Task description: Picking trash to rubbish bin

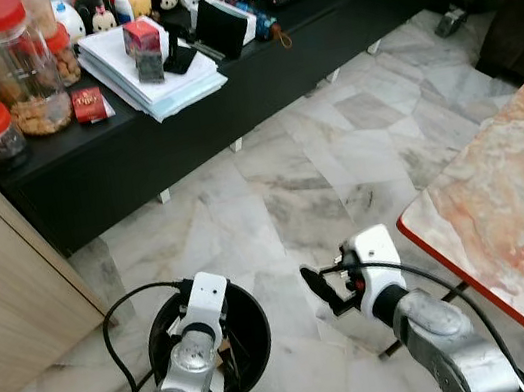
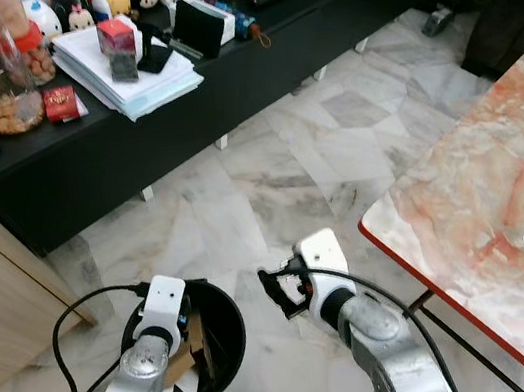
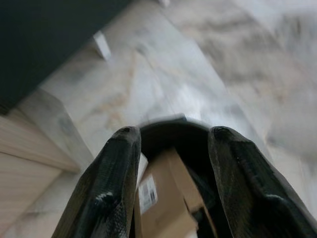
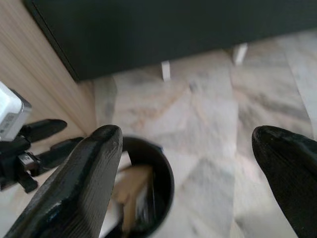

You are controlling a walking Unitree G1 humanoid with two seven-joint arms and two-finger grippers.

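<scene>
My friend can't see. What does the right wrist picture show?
Two open black fingers frame a round black bin with cardboard inside, on a marble floor. The left gripper reaches in beside it, below a dark cabinet.

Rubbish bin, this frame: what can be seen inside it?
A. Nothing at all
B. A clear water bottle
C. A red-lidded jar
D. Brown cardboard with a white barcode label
D. The black rubbish bin holds a piece of brown cardboard with a white barcode label on it, seen between the open fingers of the left gripper, which hangs above the bin.
</scene>
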